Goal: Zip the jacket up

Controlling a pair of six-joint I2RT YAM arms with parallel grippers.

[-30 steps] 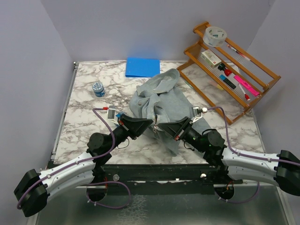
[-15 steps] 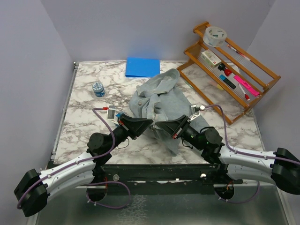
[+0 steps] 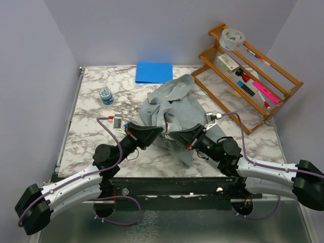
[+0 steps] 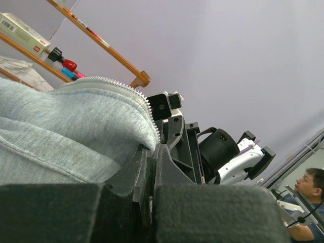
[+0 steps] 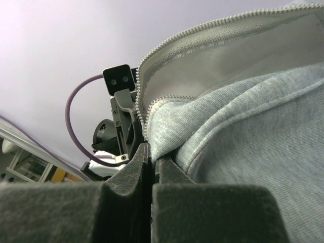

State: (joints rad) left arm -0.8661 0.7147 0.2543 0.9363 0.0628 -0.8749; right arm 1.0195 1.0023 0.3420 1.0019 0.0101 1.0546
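Apparently aligning zipper ends. Clamped shut on the near hem of the jacket (image 3: 174, 101), above the table (image 3: 96, 147), with left gripper (image 3: 161, 132) and right gripper (image 3: 172, 135) nearly touching (tooth rows (image 5: 202, 25) unjoined). Next, likely: mating both ends squarely.

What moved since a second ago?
Only a little. The right arm slid slightly left, and the left arm did too. The left gripper and right gripper stay shut on the jacket's zipper edges. The blue folder and rack stayed put.

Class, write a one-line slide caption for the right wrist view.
Right gripper shut on the grey jacket at its edge, beside the unjoined zipper teeth.
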